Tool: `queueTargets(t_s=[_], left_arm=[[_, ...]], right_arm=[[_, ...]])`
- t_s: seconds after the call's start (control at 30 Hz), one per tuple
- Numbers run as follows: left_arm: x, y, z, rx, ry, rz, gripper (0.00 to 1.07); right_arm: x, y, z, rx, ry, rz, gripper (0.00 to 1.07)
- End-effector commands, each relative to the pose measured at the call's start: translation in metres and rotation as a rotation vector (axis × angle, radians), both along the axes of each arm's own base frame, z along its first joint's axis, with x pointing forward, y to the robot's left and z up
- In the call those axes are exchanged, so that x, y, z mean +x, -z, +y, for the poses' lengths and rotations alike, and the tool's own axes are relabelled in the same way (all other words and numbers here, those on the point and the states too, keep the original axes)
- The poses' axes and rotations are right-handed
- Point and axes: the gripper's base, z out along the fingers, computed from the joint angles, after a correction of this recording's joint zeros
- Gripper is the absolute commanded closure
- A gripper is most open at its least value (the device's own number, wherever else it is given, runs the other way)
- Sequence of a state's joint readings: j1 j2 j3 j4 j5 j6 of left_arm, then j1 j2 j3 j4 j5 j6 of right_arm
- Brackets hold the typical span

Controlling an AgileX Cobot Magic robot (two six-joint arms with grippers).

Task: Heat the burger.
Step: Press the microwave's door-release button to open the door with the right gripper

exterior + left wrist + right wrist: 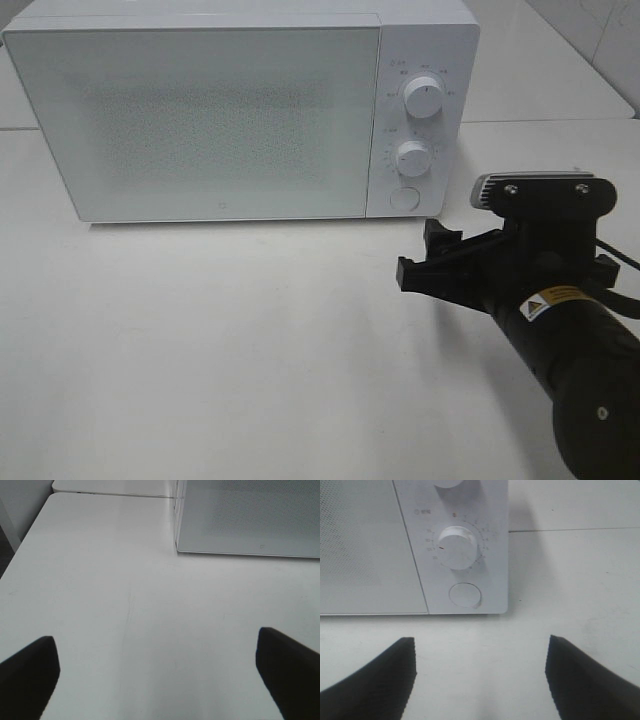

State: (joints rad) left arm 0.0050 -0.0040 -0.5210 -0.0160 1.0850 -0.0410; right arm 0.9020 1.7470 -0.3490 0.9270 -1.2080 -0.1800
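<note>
right gripper: jaws apart, nothing between them, hovering low over the table in front of the control panel.
left gripper: jaws spread wide and empty above bare table; outside the high view.
microwave: door shut, its frosted window showing nothing inside.
burger: visible in no view, so it cannot be told whether it sits behind the door. If it does, it lies at about 10 o'clock from the right gripper.
round button: at about 11 o'clock from the right gripper, directly below the lower dial.
hazard — contact: an off-centre push would likely nudge the lower dial.
hazard — door: a released door may swing into the nearby jaws.
</note>
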Motion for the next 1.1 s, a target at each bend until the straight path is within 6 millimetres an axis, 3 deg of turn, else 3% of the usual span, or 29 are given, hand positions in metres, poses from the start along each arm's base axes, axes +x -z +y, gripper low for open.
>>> queueTargets(t_s=[0.03,0.13,0.37,0.5,0.67,0.7,0.77,0.8,0.83,0.9,0.93,0.97,1.1], left_arm=[[-0.002,0.000,0.000,-0.007,0.000,-0.028,0.06],[-0.002,0.000,0.000,-0.007,0.000,-0.028,0.06],[-0.002,0.000,0.000,-0.007,0.000,-0.028,0.06],[-0.002,0.000,0.000,-0.007,0.000,-0.028,0.06],[-0.002,0.000,0.000,-0.007,0.000,-0.028,0.06],[-0.002,0.000,0.000,-0.007,0.000,-0.028,0.06],[-0.002,0.000,0.000,-0.007,0.000,-0.028,0.06],[-0.002,0.000,0.000,-0.007,0.000,-0.028,0.06],[-0.002,0.000,0.000,-0.007,0.000,-0.028,0.06],[-0.002,0.000,0.000,-0.007,0.000,-0.028,0.06],[-0.002,0.000,0.000,-0.007,0.000,-0.028,0.06],[-0.002,0.000,0.000,-0.007,0.000,-0.028,0.06],[-0.002,0.000,0.000,-0.007,0.000,-0.028,0.06]], right_arm=[[0.004,-0.004,0.013,-0.004,-0.011,-0.065,0.35],[0.006,-0.002,0.022,-0.013,-0.023,-0.066,0.35],[0.009,-0.003,0.022,-0.026,0.008,-0.063,0.35],[0.009,-0.003,0.022,0.051,0.029,-0.059,0.36],[0.009,-0.003,0.023,0.310,0.100,-0.043,0.42],[0.009,-0.003,0.023,0.439,0.135,-0.036,0.46],[0.009,-0.003,0.023,0.492,0.150,-0.033,0.48],[0.009,-0.003,0.023,0.611,0.182,-0.027,0.52],[0.009,-0.003,0.023,0.611,0.182,-0.027,0.52],[0.008,-0.003,0.023,0.797,0.233,-0.009,0.58],[0.008,-0.003,0.023,0.797,0.233,-0.009,0.58],[0.008,-0.001,0.023,0.918,0.272,0.018,0.63],[0.007,0.002,0.024,1.090,0.333,0.061,0.73]])
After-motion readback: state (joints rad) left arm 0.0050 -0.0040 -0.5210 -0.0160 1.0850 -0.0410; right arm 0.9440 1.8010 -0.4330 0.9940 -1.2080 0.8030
